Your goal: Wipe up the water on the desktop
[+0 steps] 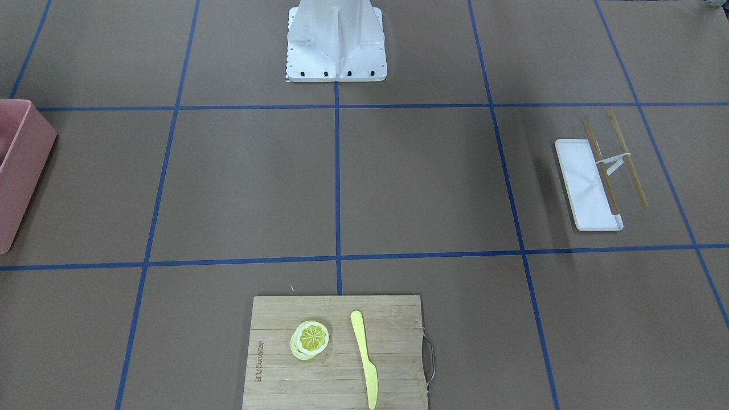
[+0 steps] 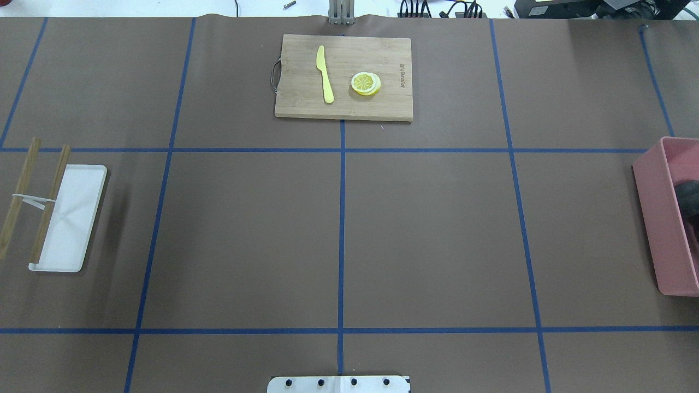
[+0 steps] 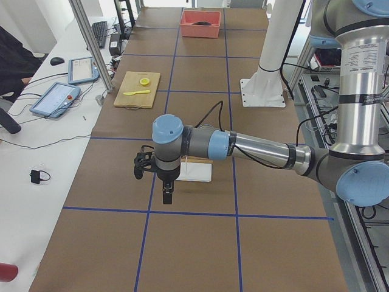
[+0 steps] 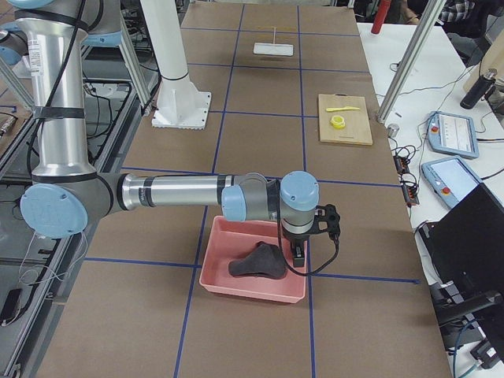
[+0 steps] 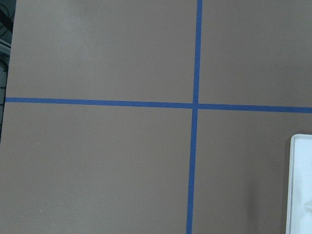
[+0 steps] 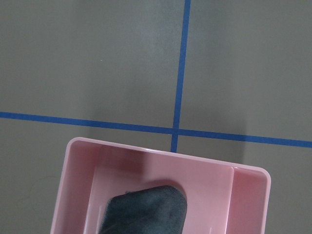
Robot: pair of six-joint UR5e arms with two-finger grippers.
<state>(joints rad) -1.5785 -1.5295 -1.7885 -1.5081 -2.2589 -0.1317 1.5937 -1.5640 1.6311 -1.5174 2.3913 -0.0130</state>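
Note:
The desktop (image 2: 426, 229) is a flat brown surface crossed by blue tape lines; I see no water on it in any view. A dark cloth (image 4: 256, 262) lies in a pink bin (image 4: 236, 287) at the robot's right end, and it also shows in the right wrist view (image 6: 146, 209). My right gripper (image 4: 298, 253) hangs over the bin's edge next to the cloth. My left gripper (image 3: 166, 198) hangs above the desktop beside a white tray (image 3: 196, 171). Each gripper shows only in a side view, so I cannot tell whether it is open or shut.
A bamboo cutting board (image 2: 297, 103) with a yellow knife (image 2: 324, 73) and a lemon slice (image 2: 365, 83) lies at the far middle edge. Two wooden sticks (image 2: 33, 202) are held up over the white tray by a white post. The robot base (image 1: 336, 45) stands at the near middle.

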